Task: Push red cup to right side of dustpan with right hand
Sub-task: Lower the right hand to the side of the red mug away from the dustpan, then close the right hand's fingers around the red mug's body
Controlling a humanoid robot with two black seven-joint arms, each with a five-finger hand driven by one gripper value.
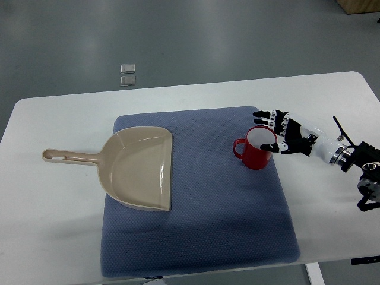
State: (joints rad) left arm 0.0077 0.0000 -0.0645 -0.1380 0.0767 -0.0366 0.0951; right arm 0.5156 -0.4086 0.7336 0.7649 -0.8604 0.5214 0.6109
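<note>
Right forearm cut off at the picture's right edge; its far end and cabling hard to make out. Right hand reaches in from the right, fingers spread wide and holding nothing, fingertips touching the rim of the red cup on its right side. Cup upright on the blue mat, handle pointing left, interior pale; contents cannot be told. Beige dustpan lies on the mat's left part, handle reaching onto the white surface, pan bare. Cup well apart from dustpan, to its right.
</note>
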